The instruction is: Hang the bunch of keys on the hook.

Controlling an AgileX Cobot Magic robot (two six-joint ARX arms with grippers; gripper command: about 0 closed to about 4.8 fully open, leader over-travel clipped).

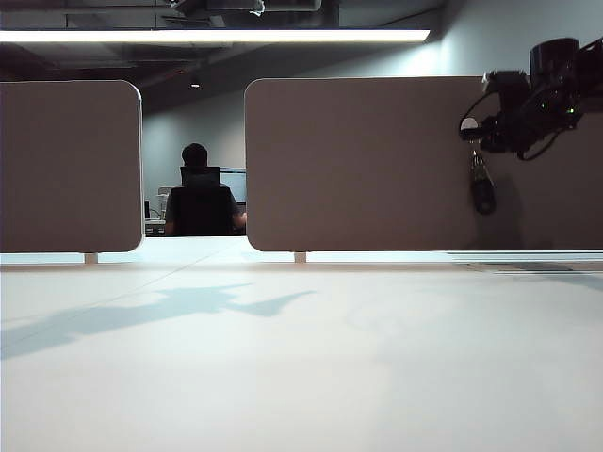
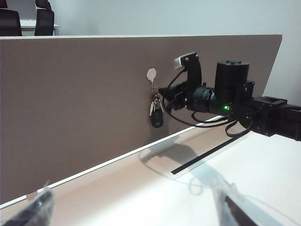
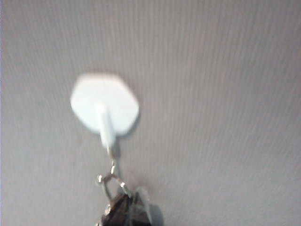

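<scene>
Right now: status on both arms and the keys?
Left gripper open, high over table. Right gripper shut, at the brown panel. Silver keys with black fob hang from white hexagonal hook. Nothing in the way.

No text, label, brand, number or sign can be read in any view. The brown panel [image 2: 84, 108], the hook [image 3: 104, 109] and the black arm housing [image 2: 230, 87] carry no legible markings.

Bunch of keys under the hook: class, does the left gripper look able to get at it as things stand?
Probably not directly: the right gripper sits shut right beside the bunch of keys under the hook, crowding the approach; the open left gripper hangs well back.
</scene>
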